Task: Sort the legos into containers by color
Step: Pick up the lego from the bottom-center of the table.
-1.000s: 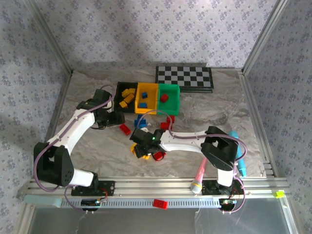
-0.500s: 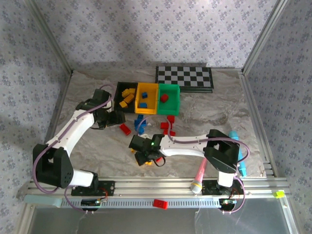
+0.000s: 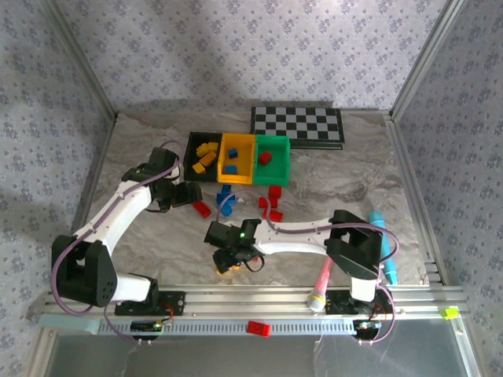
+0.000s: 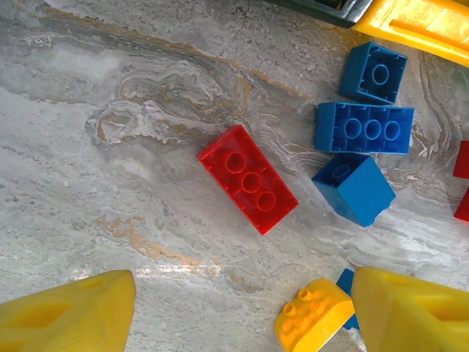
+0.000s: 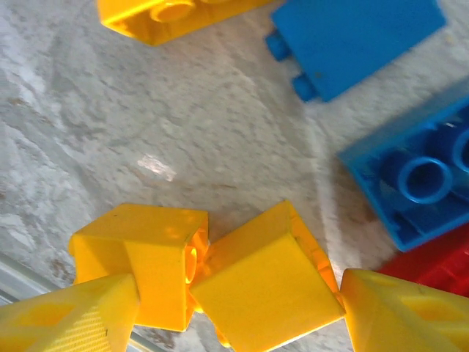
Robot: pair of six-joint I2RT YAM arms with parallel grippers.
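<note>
Right wrist: straddling two yellow legos (image 5: 264,290) at bottom centre with the right gripper (image 5: 240,295) spread wide, one fingertip (image 5: 73,315) low left against the squarer brick, the other low right beside the tilted one; cannot tell whether any squeeze is on. Closing from here risks catching both bricks at once, twisting the tilted one until it pops free, or nudging the blue legos (image 5: 418,176) at the right edge and the red one in the lower right corner. Left wrist: hovering with the left gripper (image 4: 245,308) likewise spread and empty, a red lego (image 4: 249,188) lying mid-frame ahead, another yellow brick (image 4: 314,323) just beside the lower-right fingertip; could clip that one on the way down. Top external: working low centre and left of centre, apart from the containers in the upper middle, black bin (image 3: 189,157), yellow bin (image 3: 236,181), green bin (image 3: 272,182); could drop a loosely held brick on the way up there, or carry a stray colour into the wrong bin
</note>
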